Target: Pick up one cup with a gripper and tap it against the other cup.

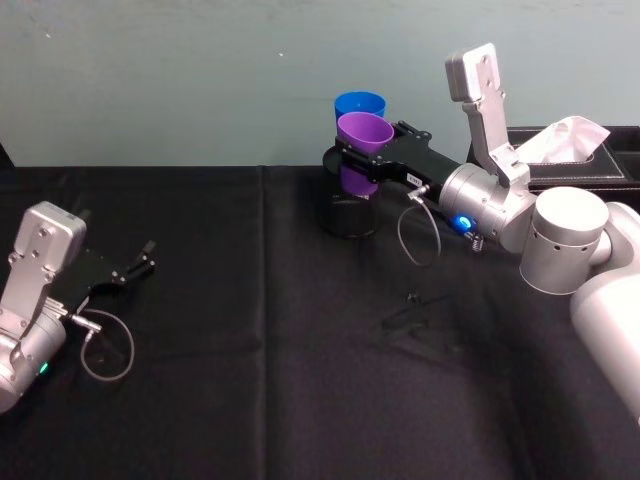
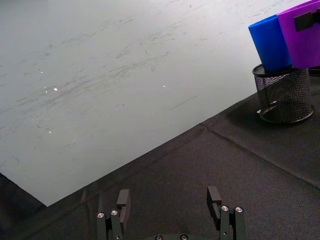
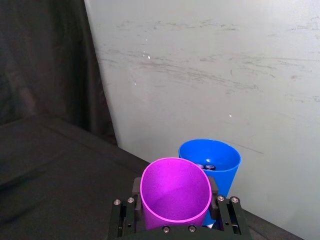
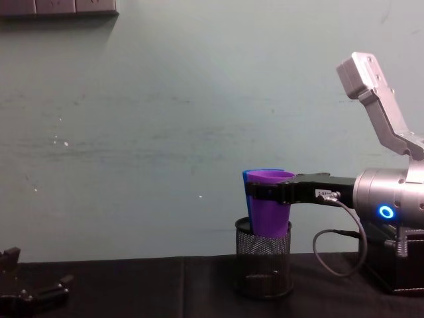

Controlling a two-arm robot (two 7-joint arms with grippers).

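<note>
We log the right gripper [image 1: 360, 158] pinching the purple cup [image 1: 365, 130] upright over the mesh holder [image 4: 264, 265]. The blue cup [image 1: 360, 103] stands just beyond it, wallward, axes parallel; contact we cannot confirm. Parked far off, the left gripper [image 1: 135, 265] shows spread fingers.

1. This looks like a robotics lab or test room, not a home or a shop.
2. Two silver-grey robot arms reach over a single table. The left gripper [image 1: 148, 255] is at the near left and the right gripper [image 1: 352, 165] at the far middle. A blue light ring [image 1: 462, 222] glows on the right arm.
3. The table [image 1: 300, 400] is draped in plain black cloth with fold creases.
4. Behind it stands a bare pale green wall [image 1: 180, 80], scuffed and scratched, and a dark curtain [image 3: 45, 65] hangs beside it.
5. Office items sit at the far side: a black mesh pen holder [image 4: 264, 268] in the middle and a black tissue box [image 1: 600, 170] at the far right.
</note>
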